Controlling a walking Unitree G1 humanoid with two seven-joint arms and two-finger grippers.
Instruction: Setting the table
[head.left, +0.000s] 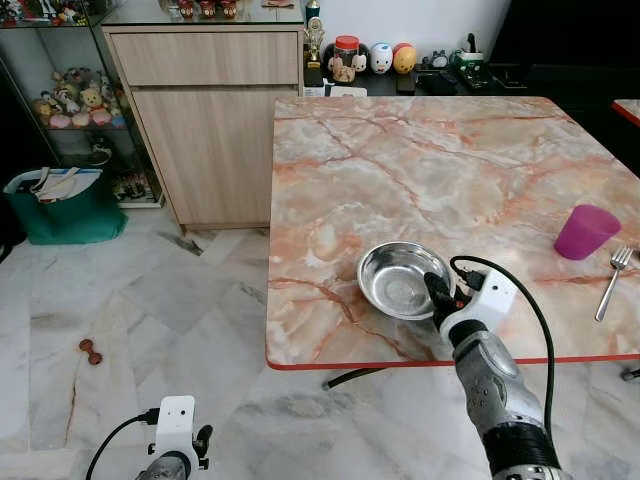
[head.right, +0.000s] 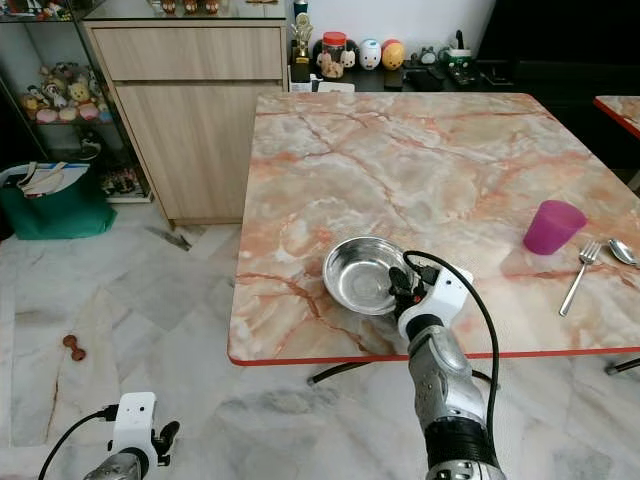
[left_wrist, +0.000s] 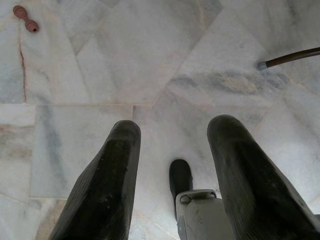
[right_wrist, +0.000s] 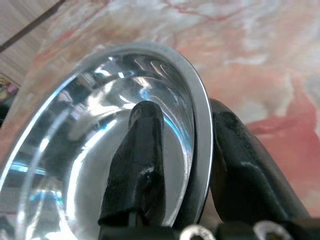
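Note:
A shiny steel bowl (head.left: 398, 277) rests on the marble table (head.left: 420, 170) near its front edge. My right gripper (head.left: 438, 294) is open around the bowl's near right rim (right_wrist: 202, 125), one finger inside the bowl and one outside. A purple cup (head.left: 585, 231) stands at the table's right side, with a fork (head.left: 612, 280) lying just in front of it and a spoon (head.right: 625, 252) beyond the fork. My left gripper (left_wrist: 172, 165) hangs low over the floor, open and holding nothing.
A wooden cabinet (head.left: 210, 120) stands left of the table, with a glass shelf of toys (head.left: 70, 100) beside it and a green bag (head.left: 65, 205) on the floor. A small brown object (head.left: 90, 351) lies on the floor tiles. Figurines (head.left: 370, 58) line the back sideboard.

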